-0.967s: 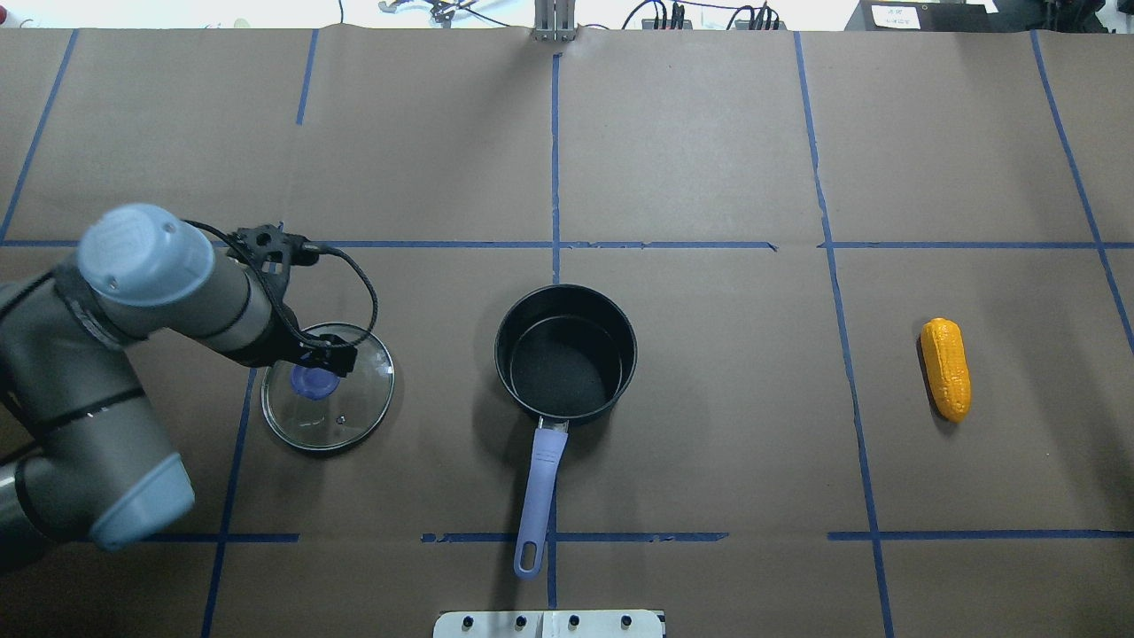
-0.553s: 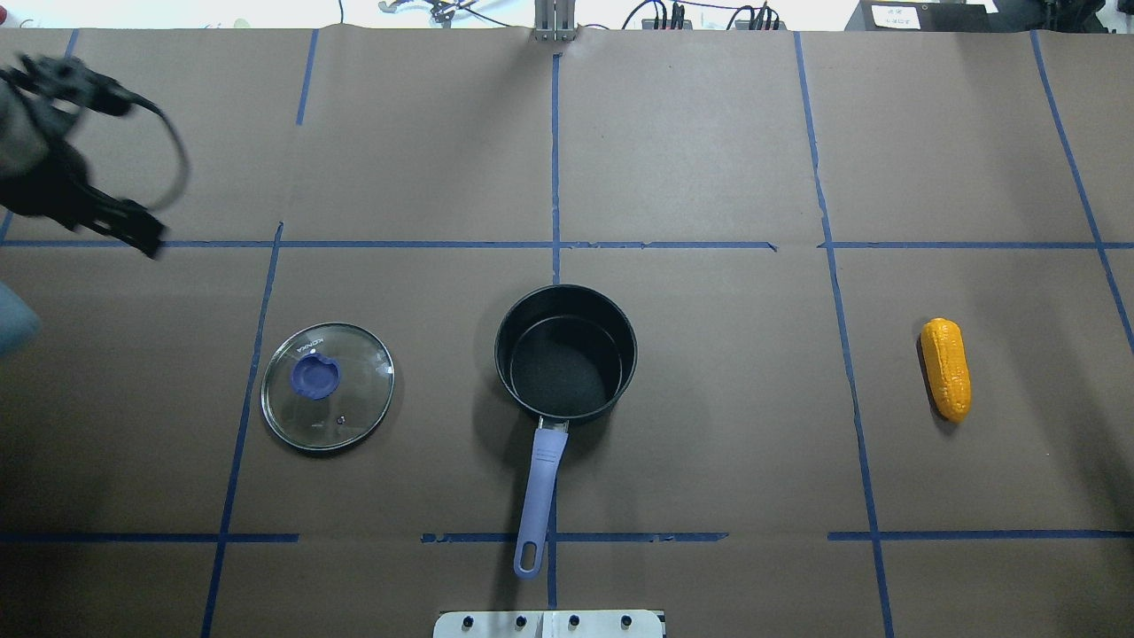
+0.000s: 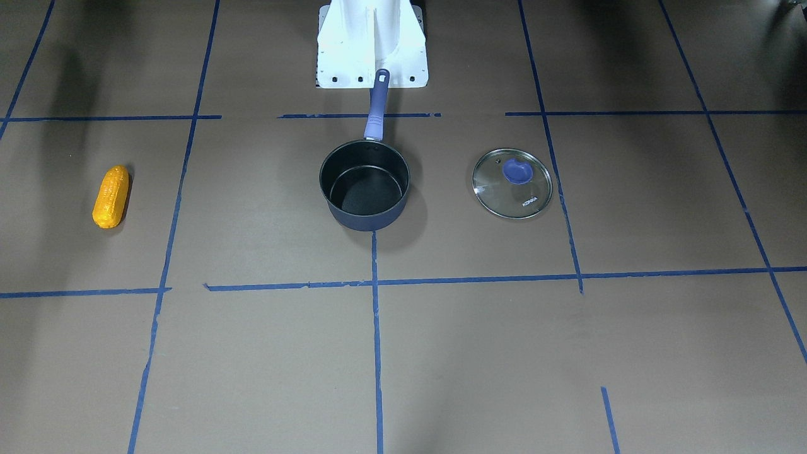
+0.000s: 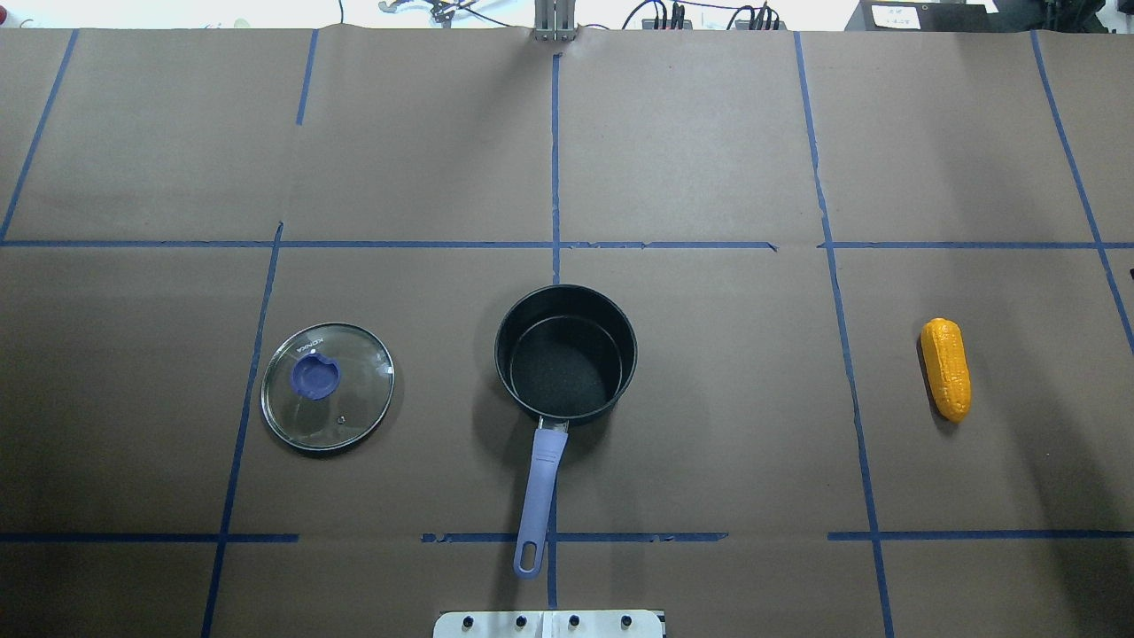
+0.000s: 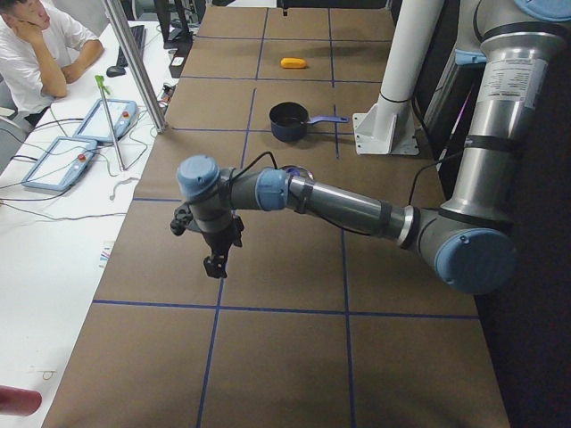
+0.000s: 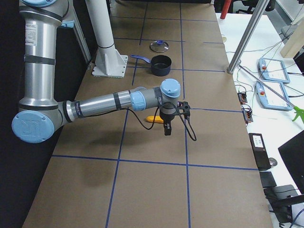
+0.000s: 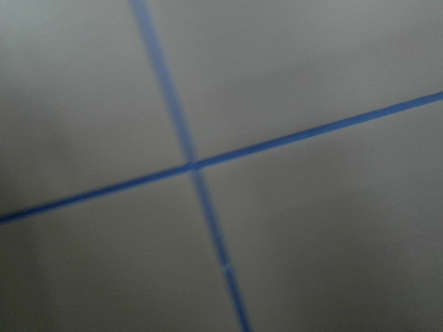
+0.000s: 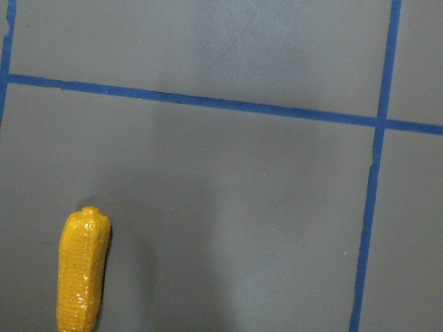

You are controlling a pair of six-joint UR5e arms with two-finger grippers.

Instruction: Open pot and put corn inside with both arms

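The pot stands open at the table's middle, its purple-blue handle toward the robot base; it also shows in the front view. The corn lies on the right part of the table and at the lower left of the right wrist view. Neither gripper shows in the overhead or front view. The left gripper hangs over bare table far to the left. The right gripper hangs just beyond the corn. The left one is open; I cannot tell whether the right one is open or shut.
The glass lid with the blue knob lies flat left of the pot. The white base block stands behind the pot's handle. Blue tape lines cross the brown table cover. A person sits beyond the table's far side.
The left arm lifted off the lid's knob, swung away to the left and left the overhead view. The lid, pot and corn have not moved.
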